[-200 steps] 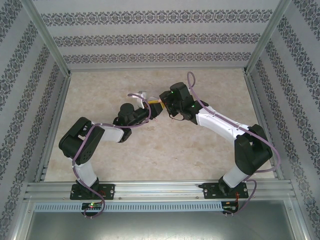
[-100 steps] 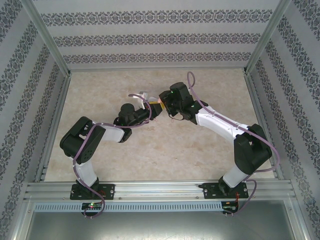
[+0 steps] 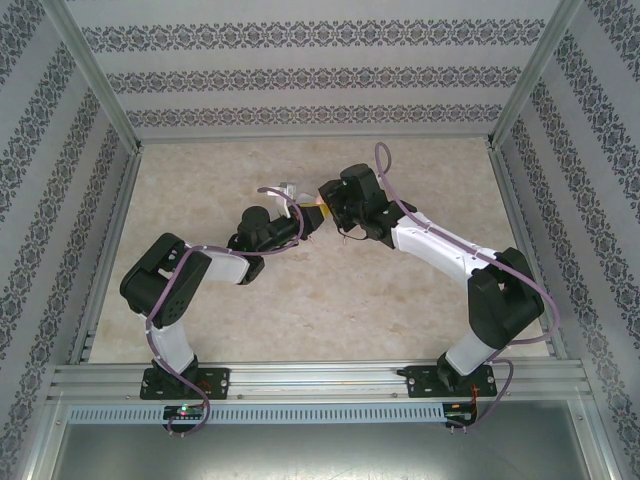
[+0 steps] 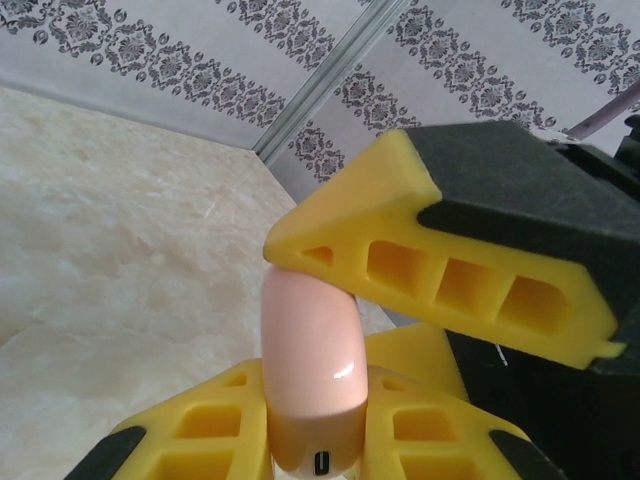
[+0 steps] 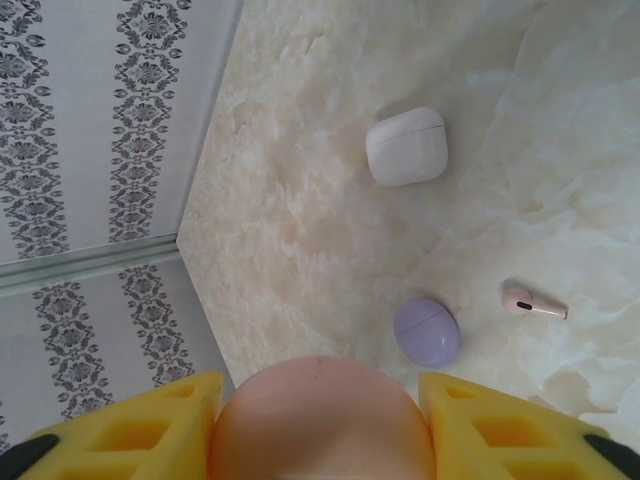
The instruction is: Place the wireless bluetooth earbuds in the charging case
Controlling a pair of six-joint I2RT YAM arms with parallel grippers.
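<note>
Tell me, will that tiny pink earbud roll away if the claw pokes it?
It would probably spin or skid, not roll far: the pink earbud lies on its side with a stem sticking out. It looks tiny beside the purple case, so likely very light. The table looks smooth, so a poke may slide it.

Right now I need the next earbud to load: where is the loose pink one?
In the right wrist view the pink earbud lies on the table at picture right, just right of the purple case and below the white case.
</note>
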